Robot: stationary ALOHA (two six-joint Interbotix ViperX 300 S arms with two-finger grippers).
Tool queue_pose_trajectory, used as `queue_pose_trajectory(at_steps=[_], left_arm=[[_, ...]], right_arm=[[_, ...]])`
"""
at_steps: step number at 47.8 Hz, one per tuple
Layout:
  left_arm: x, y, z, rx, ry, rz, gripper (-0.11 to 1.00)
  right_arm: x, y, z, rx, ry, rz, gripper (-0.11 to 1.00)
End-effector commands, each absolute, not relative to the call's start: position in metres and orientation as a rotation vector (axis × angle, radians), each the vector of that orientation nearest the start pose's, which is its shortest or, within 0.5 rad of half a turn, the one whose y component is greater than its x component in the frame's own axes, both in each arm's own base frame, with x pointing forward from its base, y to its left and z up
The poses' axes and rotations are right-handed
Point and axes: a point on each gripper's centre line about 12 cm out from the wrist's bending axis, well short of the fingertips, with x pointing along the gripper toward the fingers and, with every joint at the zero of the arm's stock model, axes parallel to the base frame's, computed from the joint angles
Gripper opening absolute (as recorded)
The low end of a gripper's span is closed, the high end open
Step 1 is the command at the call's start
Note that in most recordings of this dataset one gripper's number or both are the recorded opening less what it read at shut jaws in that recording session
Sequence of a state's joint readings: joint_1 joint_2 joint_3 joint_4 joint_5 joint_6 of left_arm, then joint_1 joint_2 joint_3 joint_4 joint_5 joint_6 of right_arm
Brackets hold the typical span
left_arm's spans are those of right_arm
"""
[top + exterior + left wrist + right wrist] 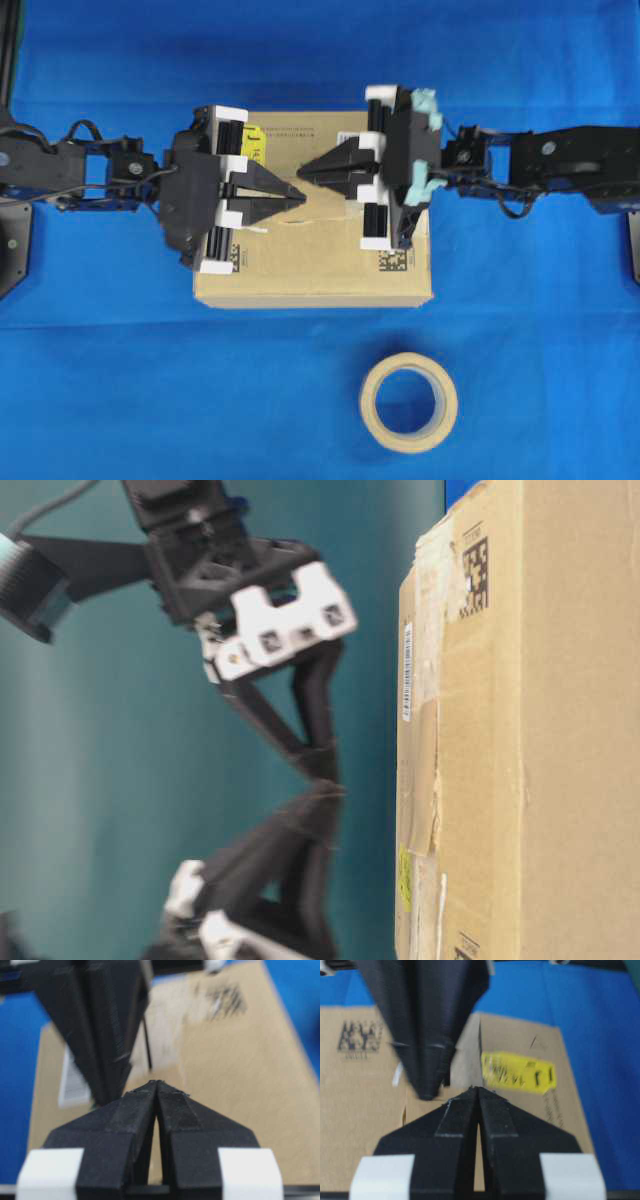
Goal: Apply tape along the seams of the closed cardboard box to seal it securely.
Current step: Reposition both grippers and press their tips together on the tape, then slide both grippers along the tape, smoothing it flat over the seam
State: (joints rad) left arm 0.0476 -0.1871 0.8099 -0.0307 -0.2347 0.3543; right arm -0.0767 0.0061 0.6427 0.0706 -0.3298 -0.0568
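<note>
Matt brown cardboard box [312,275], matt black plastic hands, smooth blue cloth [150,380], beige paper tape roll [409,402].

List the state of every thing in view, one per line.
cardboard box: closed, flaps down, on the blue table.
seams: still showing a dark gap, old torn tape along it.
tape roll: lying flat, apart from the box.
left tool: shut, over the box top.
right tool: shut, over the box top.

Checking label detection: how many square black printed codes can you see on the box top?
2. One code sits at the box's front-right corner, the other front-left, partly under the left gripper. More may be hidden beneath the arms.
</note>
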Motion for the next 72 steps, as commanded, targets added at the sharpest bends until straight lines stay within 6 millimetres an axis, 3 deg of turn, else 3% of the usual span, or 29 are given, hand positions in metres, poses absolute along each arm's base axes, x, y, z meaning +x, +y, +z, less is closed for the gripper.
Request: queue_pose_trajectory(at_steps=[1, 11, 25, 36, 57, 61, 72], left_arm=[[0.357, 0.022, 0.208, 0.296, 0.389, 0.008, 0.0], [0.36, 0.025, 0.19, 0.26, 0.429, 0.015, 0.0], [0.346, 0.033, 0.169, 0.19, 0.495, 0.046, 0.0], [0.32, 0.051, 0.146, 0.117, 0.571, 0.114, 0.0], [0.301, 0.046, 0.136, 0.076, 0.6, 0.117, 0.0], [0.303, 0.045, 0.143, 0.081, 0.575, 0.113, 0.0], [0.33, 0.035, 0.212, 0.18, 0.364, 0.075, 0.0]], right_arm=[[0.418, -0.035, 0.213, 0.026, 0.287, -0.104, 0.0], [0.424, -0.037, 0.191, 0.058, 0.323, -0.12, 0.0], [0.421, -0.036, 0.173, 0.088, 0.369, -0.135, 0.0], [0.405, -0.035, 0.164, 0.111, 0.411, -0.148, 0.0], [0.366, -0.036, 0.157, 0.159, 0.425, -0.19, 0.0], [0.365, -0.036, 0.168, 0.144, 0.387, -0.186, 0.0], [0.369, -0.035, 0.22, 0.081, 0.246, -0.157, 0.0]])
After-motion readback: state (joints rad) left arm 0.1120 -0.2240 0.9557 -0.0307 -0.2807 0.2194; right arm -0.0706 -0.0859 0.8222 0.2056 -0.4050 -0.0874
